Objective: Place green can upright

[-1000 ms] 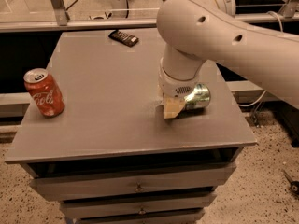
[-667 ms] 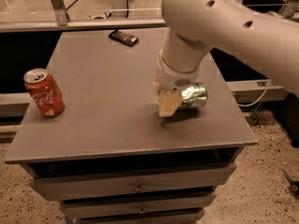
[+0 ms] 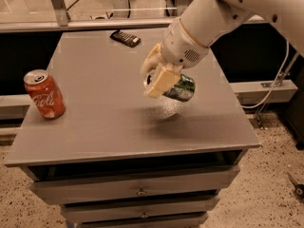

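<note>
The green can (image 3: 183, 88) has left the desk (image 3: 95, 127), where it lay on its side a second ago, and now hangs in the air over the right half of the surface, its shadow visible below. The gripper (image 3: 156, 80), above mid-desk, has its jaws clamped on the can's end (the can is tilted, not yet vertical). The lift appears done; turning it upright and setting it down remain. The red cola can (image 3: 45, 95) stands well apart near the left edge.
</note>
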Tool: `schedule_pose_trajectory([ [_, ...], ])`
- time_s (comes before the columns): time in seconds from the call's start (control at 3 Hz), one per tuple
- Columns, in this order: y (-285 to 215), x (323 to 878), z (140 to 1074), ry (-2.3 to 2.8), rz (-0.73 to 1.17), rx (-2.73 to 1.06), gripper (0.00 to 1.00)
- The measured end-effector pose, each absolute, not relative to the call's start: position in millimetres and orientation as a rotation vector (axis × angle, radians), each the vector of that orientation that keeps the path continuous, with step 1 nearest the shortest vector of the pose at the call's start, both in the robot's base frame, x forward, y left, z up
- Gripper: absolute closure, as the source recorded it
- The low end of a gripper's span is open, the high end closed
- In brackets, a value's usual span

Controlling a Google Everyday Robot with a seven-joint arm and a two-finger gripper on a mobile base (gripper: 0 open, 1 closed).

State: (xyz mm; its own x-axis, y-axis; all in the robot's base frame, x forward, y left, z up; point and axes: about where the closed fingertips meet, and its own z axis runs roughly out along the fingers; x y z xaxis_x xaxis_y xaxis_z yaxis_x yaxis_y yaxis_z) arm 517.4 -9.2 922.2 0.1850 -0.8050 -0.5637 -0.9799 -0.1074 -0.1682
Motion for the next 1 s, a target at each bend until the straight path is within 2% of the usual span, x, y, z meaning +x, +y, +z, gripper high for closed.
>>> schedule_pose_trajectory([
  [0.67,14.0,517.2,939.1,1.514,0.955,-1.592,1.0],
  [1.0,8.3,523.7,947.8,1.429,1.087,-1.425,1.0],
])
